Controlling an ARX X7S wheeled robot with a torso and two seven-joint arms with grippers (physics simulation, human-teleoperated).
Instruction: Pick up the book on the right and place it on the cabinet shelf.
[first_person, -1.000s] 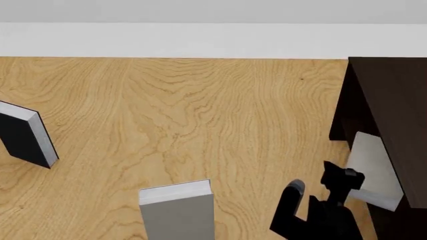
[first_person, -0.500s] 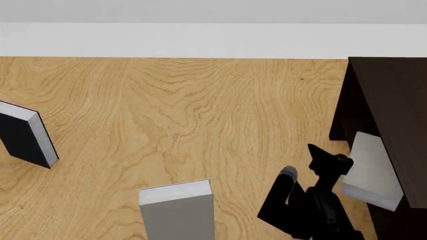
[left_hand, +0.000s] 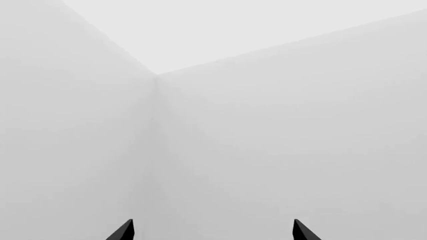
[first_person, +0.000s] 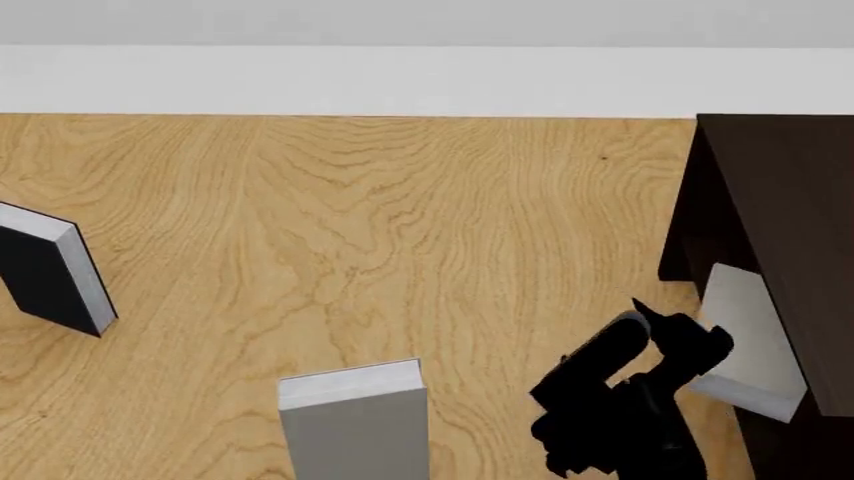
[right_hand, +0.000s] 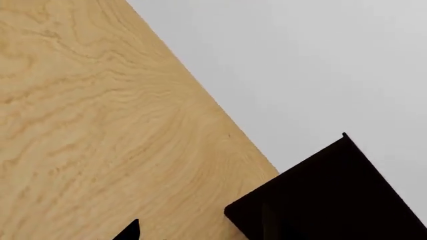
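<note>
The light-grey book (first_person: 750, 335) lies tilted in the opening of the dark cabinet (first_person: 781, 200) at the right, one corner sticking out toward me. The shelf board under it is hidden. My right gripper (first_person: 663, 335) is just left of the book, apart from it. In the right wrist view, one dark fingertip (right_hand: 130, 231) shows over the wood, and the cabinet (right_hand: 333, 195) fills the corner; nothing is between the jaws. My left gripper (left_hand: 212, 231) is open and empty, facing a blank pale wall, out of the head view.
A twin grey book (first_person: 354, 420) stands upright at the front centre. A black-covered book (first_person: 47, 275) stands at the left edge. Both are on the wooden table (first_person: 400, 220), with a white wall behind.
My right gripper drew back left from the book, then turned and rose beside it. The book stayed put in the cabinet.
</note>
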